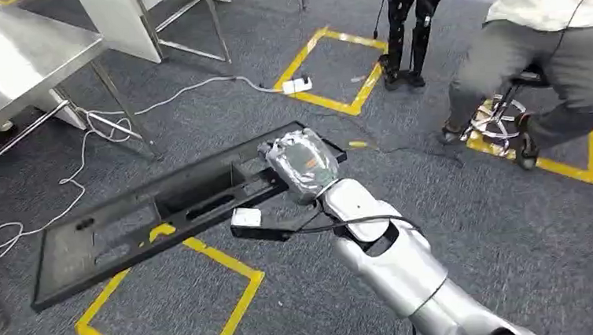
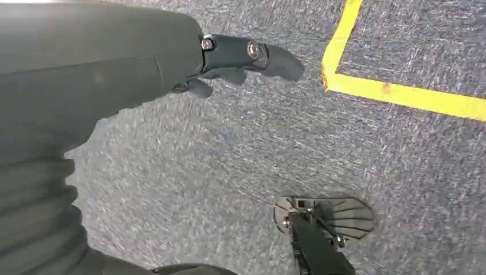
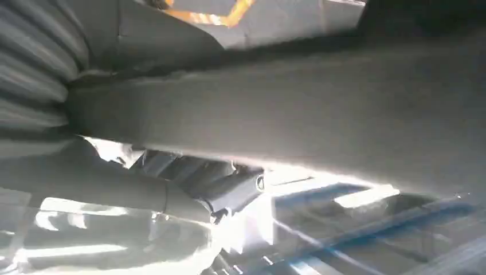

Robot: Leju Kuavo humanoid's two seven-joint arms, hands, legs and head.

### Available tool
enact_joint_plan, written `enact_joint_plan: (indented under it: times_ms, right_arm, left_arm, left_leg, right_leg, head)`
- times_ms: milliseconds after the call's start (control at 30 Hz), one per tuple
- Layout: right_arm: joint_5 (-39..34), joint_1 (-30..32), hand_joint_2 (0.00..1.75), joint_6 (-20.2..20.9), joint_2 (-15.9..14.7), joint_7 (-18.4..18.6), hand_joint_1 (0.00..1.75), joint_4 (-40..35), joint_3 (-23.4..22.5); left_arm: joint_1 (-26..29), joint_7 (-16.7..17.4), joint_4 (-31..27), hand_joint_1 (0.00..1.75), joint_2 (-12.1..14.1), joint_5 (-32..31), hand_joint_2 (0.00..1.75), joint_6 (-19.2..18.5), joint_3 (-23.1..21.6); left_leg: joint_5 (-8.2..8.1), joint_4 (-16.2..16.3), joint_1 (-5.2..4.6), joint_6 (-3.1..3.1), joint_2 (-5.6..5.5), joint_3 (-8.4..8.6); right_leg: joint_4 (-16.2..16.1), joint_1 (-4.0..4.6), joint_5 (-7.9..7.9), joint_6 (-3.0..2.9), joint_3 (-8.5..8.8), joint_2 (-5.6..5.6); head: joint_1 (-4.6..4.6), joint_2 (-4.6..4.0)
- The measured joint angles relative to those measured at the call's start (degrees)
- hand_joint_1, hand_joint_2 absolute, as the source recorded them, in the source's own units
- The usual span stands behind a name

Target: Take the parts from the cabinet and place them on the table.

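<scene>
A long flat black panel part [image 1: 135, 222] with cut-out slots hangs level above the grey carpet. My right hand [image 1: 302, 163], in its grey cover, grips the part's right end, and my silver right arm reaches up from the lower right. In the right wrist view the part [image 3: 321, 126] crosses the picture as a broad dark band, with the dark fingers [image 3: 229, 192] curled under it. My left hand [image 2: 229, 54] hangs over the floor with its thumb and a finger apart and nothing in it.
A steel table [image 1: 17, 53] stands at the upper left, with a white cable [image 1: 80, 163] trailing on the floor beside it. Yellow tape squares [image 1: 229, 263] mark the carpet. A person [image 1: 561, 46] sits on a stool at the upper right. Dark legs [image 1: 413, 25] stand behind.
</scene>
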Motion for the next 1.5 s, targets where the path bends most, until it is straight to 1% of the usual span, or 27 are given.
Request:
enact_joint_plan:
  times_ms: [33,67,100,133,167,200,233,267,300,333,367,400,433,467,500,533,567,600,633,667,700,733,800,833,867,1200,1500]
  right_arm:
    - [0.02,-0.05,1.75,0.00,0.11,0.04,1.75,0.09,-0.02]
    - [0.04,-0.18,1.75,-0.22,0.22,0.02,1.75,0.09,0.02]
    - [0.02,-0.16,1.75,-0.57,0.37,0.00,1.75,0.07,0.00]
    - [0.04,-0.14,1.75,-1.29,0.39,0.00,1.75,0.04,-0.04]
    - [0.07,-0.15,1.75,-2.21,0.39,-0.02,1.75,0.02,-0.07]
    - [0.22,-0.15,1.75,-2.98,0.41,-0.09,1.75,-0.04,-0.07]
    - [0.37,-0.15,1.75,-3.28,0.46,-0.11,1.75,-0.04,-0.07]
    - [0.44,-0.14,1.75,-3.39,0.46,-0.11,1.75,-0.04,-0.04]
    - [0.48,-0.14,1.75,-3.41,0.46,-0.11,1.75,-0.04,-0.04]
    - [0.57,-0.15,1.75,-3.41,0.48,-0.11,1.75,-0.04,-0.04]
    - [0.63,-0.15,1.75,-3.41,0.55,-0.11,1.75,-0.07,-0.04]
    - [0.63,-0.17,1.75,-3.43,0.65,-0.11,1.75,-0.20,-0.07]
    - [0.61,-0.23,1.75,-3.61,0.65,-0.11,1.75,-0.22,-0.09]
    - [0.52,-0.29,1.75,-3.76,0.65,-0.13,1.75,-0.22,-0.07]
    - [0.20,-0.32,1.75,-3.80,0.70,-0.17,1.75,-0.24,-0.07]
    - [-0.11,-0.26,1.75,-3.80,0.74,-0.35,1.75,-0.24,-0.09]
    - [-0.26,-0.25,1.75,-3.80,0.94,-0.68,1.75,-0.35,-0.13]
    - [-0.46,-0.10,1.75,-3.83,1.10,-0.72,1.75,-0.63,-0.37]
    - [-0.68,-0.24,1.75,-4.00,1.05,-0.83,1.75,-0.57,-0.33]
    - [-1.05,-0.60,1.75,-4.42,0.94,-1.14,1.75,-0.50,-0.24]
    - [-1.69,-0.67,1.75,-4.99,0.83,-1.31,1.75,-0.50,-0.24]
    - [-1.97,-0.69,1.75,-5.55,0.79,-1.64,1.75,-0.50,-0.28]
    - [-1.92,-0.73,1.75,-5.66,0.79,-1.90,1.75,-0.50,-0.28]
    - [-1.64,-0.84,1.75,-5.66,0.81,-2.03,1.75,-0.50,-0.20]
    - [-1.51,-0.85,1.75,-5.66,0.81,-2.10,1.75,-0.50,-0.15]
    - [-0.94,-1.32,1.75,-5.46,1.05,-2.06,1.75,-0.35,0.44]
    - [-0.59,-1.51,1.75,-5.42,1.16,-1.66,1.75,-0.11,0.85]
  left_arm:
    - [0.26,0.00,0.00,0.00,0.02,0.00,1.75,-0.02,0.02]
    - [0.43,0.02,0.00,0.00,0.04,0.00,1.75,-0.02,0.04]
    - [0.46,0.02,0.00,0.00,0.02,0.00,1.75,-0.04,0.04]
    - [0.40,0.02,0.00,0.00,-0.02,-0.02,1.75,-0.04,0.06]
    - [0.29,0.02,0.00,0.00,-0.02,-0.07,1.75,-0.04,0.07]
    - [0.25,0.02,0.00,0.00,-0.02,-0.11,1.75,-0.04,0.09]
    - [0.27,0.02,0.00,0.00,-0.04,-0.13,1.75,-0.07,0.09]
    - [0.30,0.02,0.00,0.00,-0.09,-0.15,1.75,-0.09,0.13]
    - [0.32,0.02,0.00,0.00,-0.11,-0.13,1.75,-0.09,0.20]
    - [0.32,0.04,0.00,0.00,-0.11,-0.13,1.75,-0.09,0.24]
    - [0.31,0.02,0.00,0.00,-0.11,-0.15,1.75,-0.09,0.28]
    - [0.31,0.04,0.00,0.00,-0.09,-0.17,1.75,-0.07,0.35]
    - [0.25,0.04,0.00,0.00,0.37,-0.17,1.75,-0.07,0.48]
    - [0.17,0.04,0.00,0.00,0.15,-0.22,1.75,-0.07,0.48]
    - [0.12,0.02,-0.02,0.00,0.35,-0.22,1.75,0.00,0.48]
    - [0.11,0.11,-0.04,0.00,0.48,-0.22,1.75,0.02,0.50]
    - [0.11,0.11,-0.04,0.00,0.63,-0.22,1.75,0.02,0.52]
    - [0.20,0.13,-0.04,0.00,0.51,-0.24,1.75,0.00,0.52]
    - [0.11,0.07,-0.02,0.00,0.50,-0.24,1.75,0.02,0.57]
    - [0.01,0.07,-0.02,0.00,0.46,-0.24,1.75,0.02,0.68]
    - [-0.24,0.04,-0.02,0.00,0.33,-0.24,1.75,0.02,0.74]
    - [-0.28,0.02,-0.02,0.00,0.28,-0.28,1.75,0.02,0.79]
    - [-0.28,0.00,-0.02,0.00,0.22,-0.31,1.75,0.02,0.81]
    - [-0.20,0.00,-0.02,0.00,0.15,-0.39,1.75,0.00,0.85]
    - [-0.13,0.00,0.00,0.00,0.13,-0.39,1.75,0.00,0.90]
    - [-0.07,-0.15,0.00,0.00,0.09,-0.39,1.75,0.04,1.90]
    - [-0.02,-0.22,0.00,0.00,0.09,-0.37,1.75,0.13,2.38]
  left_leg:
    - [0.03,0.00,0.31,0.01,-0.28,-0.38]
    - [-0.24,0.07,0.76,-0.15,-0.36,-0.48]
    - [-0.43,0.85,0.58,-0.18,2.01,-0.65]
    - [-1.53,3.21,0.48,-0.29,4.22,-1.72]
    - [-3.31,7.02,0.50,-0.40,5.31,-3.72]
    - [-5.30,11.93,0.50,-0.39,5.70,-6.46]
    - [-6.62,16.20,0.49,-0.26,5.71,-9.07]
    - [-6.44,18.29,0.45,0.07,5.67,-10.78]
    - [-5.13,17.36,0.36,0.50,5.64,-10.75]
    - [-2.36,13.68,-0.02,1.32,5.60,-9.23]
    - [0.56,8.84,-0.52,2.24,5.59,-6.87]
    - [3.26,3.52,-1.35,3.47,5.63,-4.26]
    - [2.35,2.53,-1.62,4.39,6.49,-3.57]
    - [2.44,2.40,-2.07,4.28,6.46,-3.51]
    - [2.47,2.23,-2.34,4.23,6.17,-3.20]
    - [2.52,1.66,-2.87,4.19,6.09,-3.01]
    - [2.75,0.12,-3.45,4.80,6.16,-1.97]
    - [2.97,-4.96,-2.08,5.13,6.27,1.33]
    - [3.89,-4.81,-3.19,3.63,6.19,1.74]
    - [3.89,-4.66,-2.99,2.30,5.99,2.01]
    - [3.62,-5.22,-2.92,1.38,5.51,2.21]
    - [3.23,-4.58,-2.78,0.77,5.25,1.82]
    - [3.09,-4.16,-2.86,0.67,5.05,1.51]
    - [2.96,-3.79,-3.00,0.51,4.97,1.01]
    - [2.89,-3.65,-3.10,0.59,4.95,0.76]
    - [2.99,-3.65,-3.22,1.16,4.95,0.75]
    - [3.00,-3.63,-3.24,1.22,4.95,0.73]
  right_leg:
    - [0.12,0.14,-0.01,-0.49,0.00,-0.27]
    - [0.11,-0.08,0.03,-0.77,0.11,-0.62]
    - [-0.13,0.22,-0.05,-1.05,0.37,-0.69]
    - [-0.30,0.48,-0.16,-1.43,0.69,-1.03]
    - [-0.35,0.78,-0.29,-1.61,0.87,-1.43]
    - [-0.35,1.04,-0.50,-1.92,0.94,-1.75]
    - [-0.34,1.35,-0.69,-2.18,1.02,-2.00]
    - [-0.34,1.73,-0.86,-2.39,1.17,-2.18]
    - [-0.35,2.01,-1.01,-2.55,1.38,-2.23]
    - [-0.36,2.34,-1.28,-2.63,1.82,-2.24]
    - [-0.43,2.55,-1.58,-2.72,2.38,-2.27]
    - [-0.66,2.61,-1.80,-3.01,2.94,-2.30]
    - [-1.18,2.33,-1.82,-3.05,3.22,-2.41]
    - [-1.66,2.03,-1.61,-2.76,3.22,-2.37]
    - [-1.91,1.68,-1.42,-2.41,3.15,-2.49]
    - [-2.23,1.33,-1.40,-2.33,3.26,-2.59]
    - [-3.26,1.49,-1.19,-2.01,3.98,-2.63]
    - [-3.24,2.49,-1.68,-2.12,4.01,-2.70]
    - [-2.88,2.13,-0.43,-1.79,4.43,-2.78]
    - [-3.70,2.27,2.35,0.37,4.63,-2.77]
    - [-4.24,2.20,1.22,0.00,5.45,-2.97]
    - [-4.54,2.23,0.34,-1.00,5.77,-3.04]
    - [-4.79,2.27,-0.30,-1.57,5.85,-3.06]
    - [-5.26,2.27,-1.08,-1.91,6.07,-3.05]
    - [-5.12,2.25,-1.06,-1.99,5.83,-3.06]
    - [-5.72,2.23,-0.68,-2.18,6.03,-3.06]
    - [-5.96,2.21,-0.58,-2.03,6.22,-3.07]
  head:
    - [0.07,0.00]
    - [-0.08,0.00]
    - [-0.04,0.00]
    - [-0.28,0.00]
    - [-0.26,0.00]
    - [-0.28,0.00]
    - [-0.30,0.00]
    - [-0.28,0.00]
    - [-0.28,0.00]
    - [-0.28,0.00]
    - [-0.26,0.00]
    - [-0.26,0.00]
    - [0.14,0.00]
    - [0.24,0.00]
    - [-0.17,0.00]
    - [-0.33,0.00]
    - [-0.35,0.00]
    - [-0.46,0.00]
    - [-0.22,0.00]
    - [-0.14,0.00]
    - [-0.55,0.00]
    - [-0.43,0.00]
    - [-0.39,0.00]
    - [-0.33,0.00]
    - [-0.50,0.00]
    - [-0.37,0.00]
    - [-0.37,0.00]
